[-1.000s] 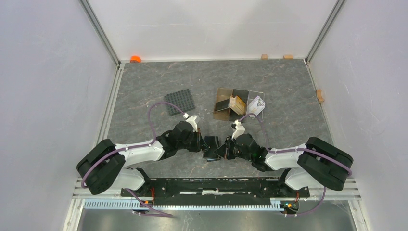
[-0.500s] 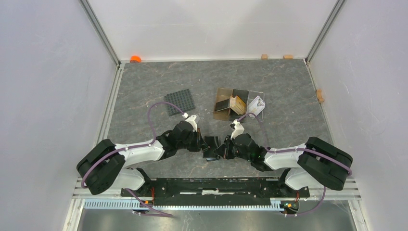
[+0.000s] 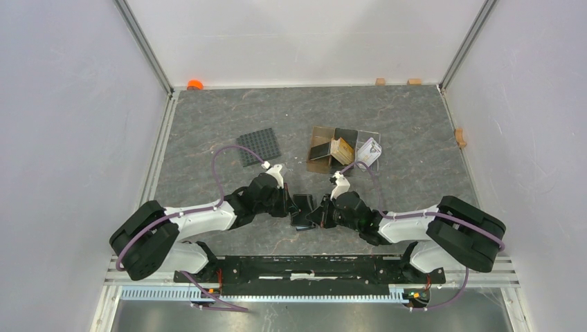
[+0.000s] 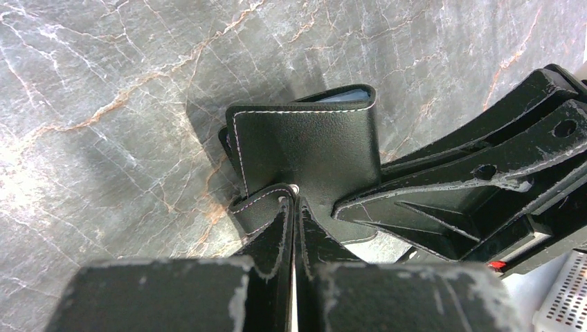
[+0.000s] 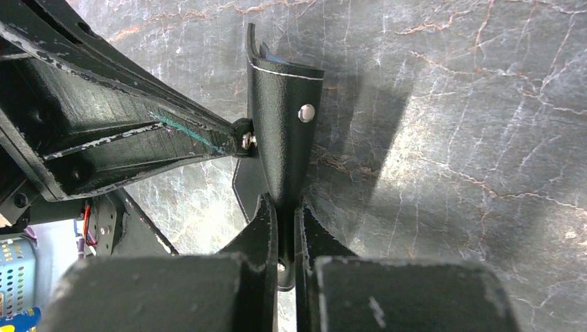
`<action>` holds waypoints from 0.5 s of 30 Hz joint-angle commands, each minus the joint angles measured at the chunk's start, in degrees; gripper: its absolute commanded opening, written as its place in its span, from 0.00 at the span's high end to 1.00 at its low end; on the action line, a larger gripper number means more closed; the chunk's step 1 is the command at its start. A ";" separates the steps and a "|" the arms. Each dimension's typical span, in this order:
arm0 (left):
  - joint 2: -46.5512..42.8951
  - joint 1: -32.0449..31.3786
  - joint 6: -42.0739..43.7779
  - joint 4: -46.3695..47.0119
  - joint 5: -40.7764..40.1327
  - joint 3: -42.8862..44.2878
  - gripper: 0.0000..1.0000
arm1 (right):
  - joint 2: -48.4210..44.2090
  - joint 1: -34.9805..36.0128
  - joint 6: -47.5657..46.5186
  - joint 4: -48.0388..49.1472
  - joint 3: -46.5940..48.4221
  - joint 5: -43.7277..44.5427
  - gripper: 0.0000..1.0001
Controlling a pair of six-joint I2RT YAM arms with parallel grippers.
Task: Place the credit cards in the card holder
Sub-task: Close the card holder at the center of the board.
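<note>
Left gripper point(image 4: 292, 207): clenched on the card holder point(image 4: 311, 145), jaws pinched together on its stitched strap tab point(image 4: 259, 206), at the near middle of the table point(image 3: 208, 117).
Right gripper point(image 5: 287, 207): also clamped on the card holder, nipping a black flap that carries a small metal snap; it meets the left gripper head-on.
Card holder: held between the two grippers, just off or barely on the grey stone surface. It looks mostly folded, with a sliver of pale blue lining at its far edge. No card shows in it; whether one is tucked inside cannot be told.
Brown compartment box point(image 3: 320, 156): farther back, right of centre. Tan-orange credit cards point(image 3: 340, 149) lean in one of its sections.
Clear tray point(image 3: 378, 137): touching the box on its right, holding whitish printed cards.
Gridded mat point(image 3: 259, 146): far left of the box, nothing on it.
Progress: early, by the look of it. The holder is gripped, apparently for opening; the cards seen are all unloaded, so every visible card remains to be fetched and slotted in.
</note>
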 commanded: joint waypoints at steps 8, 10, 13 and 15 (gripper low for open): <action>-0.98 -0.08 2.48 2.78 -1.37 2.79 0.98 | 4.55 0.90 -6.75 -15.41 -0.84 5.99 1.00; -0.70 -0.10 2.49 2.86 -1.32 2.81 0.98 | 4.59 0.99 -6.93 -15.81 -0.62 6.12 1.00; -0.09 -0.06 2.60 3.20 -1.32 2.90 0.98 | 4.60 1.02 -7.04 -15.99 -0.55 6.29 1.00; 0.46 -0.02 2.75 3.31 -1.23 3.02 0.98 | 4.66 1.10 -7.20 -16.01 -0.48 6.34 1.00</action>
